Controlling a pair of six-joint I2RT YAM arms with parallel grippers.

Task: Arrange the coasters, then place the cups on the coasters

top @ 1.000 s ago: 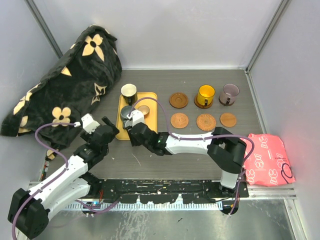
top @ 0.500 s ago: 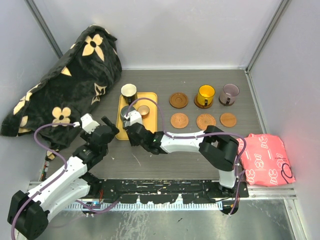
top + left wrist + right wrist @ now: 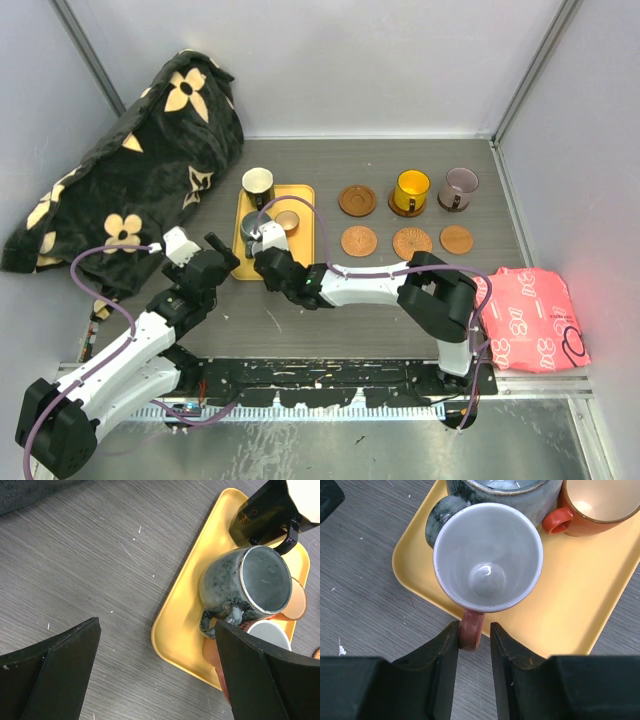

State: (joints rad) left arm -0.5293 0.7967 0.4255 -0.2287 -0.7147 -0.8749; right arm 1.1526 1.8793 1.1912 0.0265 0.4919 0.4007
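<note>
A small white-inside cup (image 3: 487,555) stands at the near-left corner of the yellow tray (image 3: 580,605), its reddish-brown handle sticking out over the tray's edge. My right gripper (image 3: 475,630) straddles that handle: the left finger (image 3: 445,650) touches it and a thin gap shows at the right finger (image 3: 507,650). The grey cup (image 3: 250,585), copper cup (image 3: 295,600) and black cup (image 3: 265,515) share the tray. My left gripper (image 3: 157,675) hangs open off the tray's near-left corner. A yellow cup (image 3: 410,188) and a purple-grey cup (image 3: 459,186) stand on coasters. Several bare coasters (image 3: 359,241) lie beside them.
A black blanket with cream flowers (image 3: 130,150) fills the far left. A pink packet (image 3: 535,318) lies at the near right. Grey walls close in the table at the back and on both sides.
My right gripper's jaws have narrowed round the small cup's handle, and the right arm's elbow has shifted left. The left arm has not moved.
</note>
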